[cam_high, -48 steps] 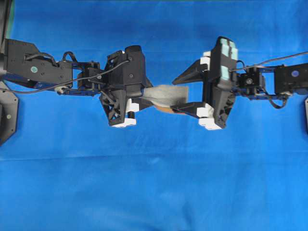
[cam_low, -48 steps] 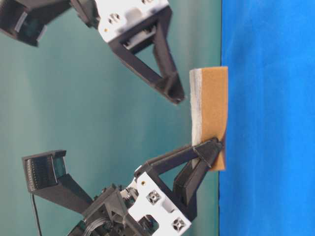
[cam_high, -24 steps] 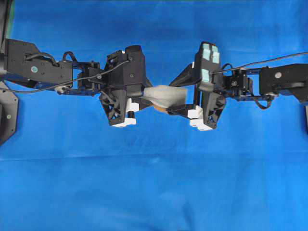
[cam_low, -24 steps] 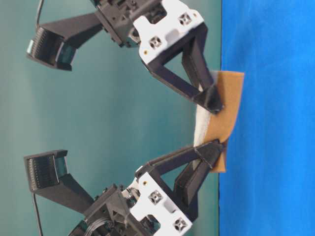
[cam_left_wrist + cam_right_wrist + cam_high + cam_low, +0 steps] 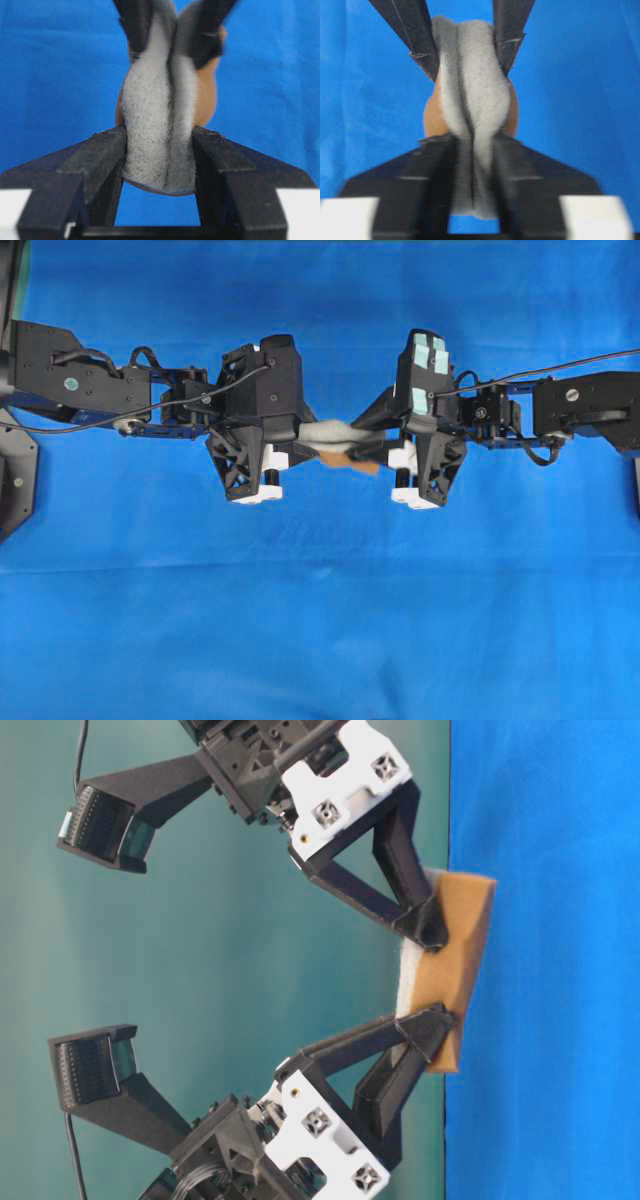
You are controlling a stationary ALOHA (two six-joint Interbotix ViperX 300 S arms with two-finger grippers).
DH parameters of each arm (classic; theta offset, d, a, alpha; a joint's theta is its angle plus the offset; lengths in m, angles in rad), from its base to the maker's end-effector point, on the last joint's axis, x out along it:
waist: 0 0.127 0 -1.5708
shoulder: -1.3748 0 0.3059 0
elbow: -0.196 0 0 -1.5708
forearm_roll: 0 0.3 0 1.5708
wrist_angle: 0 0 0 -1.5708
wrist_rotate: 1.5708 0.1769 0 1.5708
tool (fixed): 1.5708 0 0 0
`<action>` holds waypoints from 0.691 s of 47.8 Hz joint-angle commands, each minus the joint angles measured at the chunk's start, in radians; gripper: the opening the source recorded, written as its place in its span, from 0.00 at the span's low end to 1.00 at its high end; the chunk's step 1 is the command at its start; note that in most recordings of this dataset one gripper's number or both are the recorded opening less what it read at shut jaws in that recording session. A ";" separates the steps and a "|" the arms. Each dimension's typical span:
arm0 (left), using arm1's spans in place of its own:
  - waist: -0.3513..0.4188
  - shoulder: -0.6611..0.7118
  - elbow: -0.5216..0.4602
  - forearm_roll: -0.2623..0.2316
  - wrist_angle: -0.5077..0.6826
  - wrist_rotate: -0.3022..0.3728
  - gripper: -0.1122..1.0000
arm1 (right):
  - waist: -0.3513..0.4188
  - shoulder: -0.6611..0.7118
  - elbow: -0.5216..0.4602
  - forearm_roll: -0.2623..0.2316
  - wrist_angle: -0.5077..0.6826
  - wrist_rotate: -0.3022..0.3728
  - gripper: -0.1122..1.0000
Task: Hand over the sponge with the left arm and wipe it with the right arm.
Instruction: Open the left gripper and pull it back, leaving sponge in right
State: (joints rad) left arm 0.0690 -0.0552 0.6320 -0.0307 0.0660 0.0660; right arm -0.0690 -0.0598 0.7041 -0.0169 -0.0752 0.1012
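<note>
Pinching opposite ends of the sponge (image 5: 335,437) above the blue cloth (image 5: 320,620), left gripper (image 5: 300,438) and right gripper (image 5: 365,440) both clench it, ready for handover.

The grey-topped, orange-backed sponge (image 5: 335,438) hangs above the blue bench, folded lengthwise, pinched at one end by the left gripper (image 5: 300,440) and at the other by the right gripper (image 5: 368,440).

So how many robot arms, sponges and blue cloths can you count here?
Black jointed robot arms: 2, left arm and right arm
Grey-topped, orange-backed sponge: 1
Blue cloth: 1
Total: 4
</note>
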 commanded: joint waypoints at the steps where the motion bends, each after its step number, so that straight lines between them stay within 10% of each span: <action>1: -0.002 -0.026 -0.012 0.002 -0.011 0.008 0.39 | 0.005 -0.017 -0.020 -0.005 0.005 -0.002 0.29; 13: -0.005 -0.038 -0.008 0.002 -0.043 0.028 0.40 | 0.005 -0.046 -0.014 -0.005 0.041 -0.002 0.24; 23: -0.005 -0.110 0.052 0.002 -0.097 0.031 0.89 | 0.014 -0.092 0.009 -0.005 0.055 -0.002 0.24; 33: -0.017 -0.249 0.161 0.002 -0.166 0.020 0.90 | 0.015 -0.140 0.048 -0.005 0.055 -0.002 0.24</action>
State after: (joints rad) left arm 0.0614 -0.2332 0.7716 -0.0307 -0.0675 0.0874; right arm -0.0568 -0.1611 0.7501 -0.0199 -0.0169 0.1028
